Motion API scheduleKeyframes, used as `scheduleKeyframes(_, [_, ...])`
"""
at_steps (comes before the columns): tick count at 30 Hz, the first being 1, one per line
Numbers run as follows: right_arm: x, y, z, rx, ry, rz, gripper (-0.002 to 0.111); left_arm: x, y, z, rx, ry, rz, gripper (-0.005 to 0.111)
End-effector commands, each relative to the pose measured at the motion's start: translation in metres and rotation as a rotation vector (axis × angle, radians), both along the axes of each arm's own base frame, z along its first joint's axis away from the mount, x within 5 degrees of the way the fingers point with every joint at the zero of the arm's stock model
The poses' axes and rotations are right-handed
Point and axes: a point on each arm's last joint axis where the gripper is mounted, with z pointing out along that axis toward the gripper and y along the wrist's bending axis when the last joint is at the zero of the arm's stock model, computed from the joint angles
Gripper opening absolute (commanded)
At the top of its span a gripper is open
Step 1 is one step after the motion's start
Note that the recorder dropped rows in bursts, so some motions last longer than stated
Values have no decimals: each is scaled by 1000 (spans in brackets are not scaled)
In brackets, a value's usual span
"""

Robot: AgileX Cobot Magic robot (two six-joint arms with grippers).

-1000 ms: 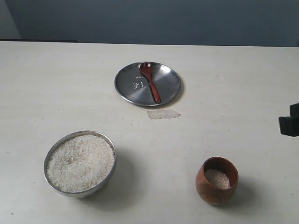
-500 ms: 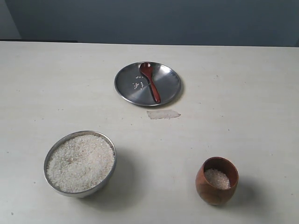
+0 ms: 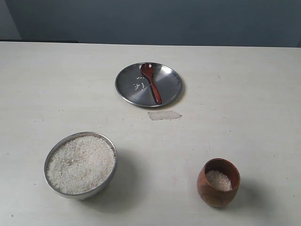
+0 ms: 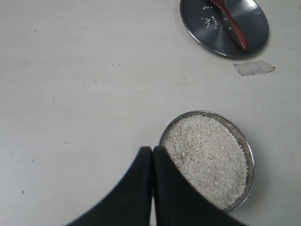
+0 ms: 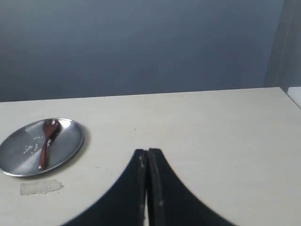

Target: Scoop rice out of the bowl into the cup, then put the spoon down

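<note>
Spoon: the dark red-brown spoon [image 3: 151,83] lies flat across the middle of the plate. Its oval bowl is toward the plate's far rim and its handle end toward the near rim, and no gripper touches it.
Plate: a shallow steel plate [image 3: 171,87] sits on the table and serves as the landmark for every place below.
Stray grains: a few white grains [image 3: 138,86] rest on the plate, just left of the spoon's handle.
Rice: a pale heap of rice [image 3: 81,163] fills the bowl nearly to its rim. A smaller amount of rice [image 3: 218,180] sits low inside the cup.
Bowl: the deep steel bowl [image 3: 46,165] stands well apart from the plate, nearer the exterior camera and to the plate's left.
Cup: the rounded wooden cup [image 3: 212,194] stands upright, well apart from the plate, nearer the exterior camera and to the plate's right.
Pale patch: a small whitish patch [image 3: 163,115] lies on the table just beside the plate's near rim.
Left gripper: the left gripper [image 4: 152,155] is clenched, its black fingers pressed together with nothing between them. In its wrist view it overlaps the bowl's rim, far from the plate.
Right gripper: the right gripper [image 5: 147,155] is likewise clenched on nothing. It is above bare table, apart from the plate.
Table: the table [image 3: 244,94] is cream-coloured, with a grey-blue wall [image 5: 141,42] beyond the plate.
</note>
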Motion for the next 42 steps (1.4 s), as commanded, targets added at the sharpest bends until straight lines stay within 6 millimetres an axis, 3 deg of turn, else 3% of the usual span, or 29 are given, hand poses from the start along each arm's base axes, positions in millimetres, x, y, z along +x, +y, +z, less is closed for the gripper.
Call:
scheduleKeyframes(1, [-7,0,-12,43,-47,-45,0,0,1,2,8,-10,5,0])
scheduleKeyframes(9, [-8,3,-38,6,-156,-1,0,0,1,2,8,-10,5,0])
scheduleKeyframes(17, [2,4,-82,-1,-27,-1,0,0,1,2,8,-10,5,0])
scheduleKeyframes(42, [2,1,-85,-69,-12,-14,0,0,1,2,8,-10,5,0])
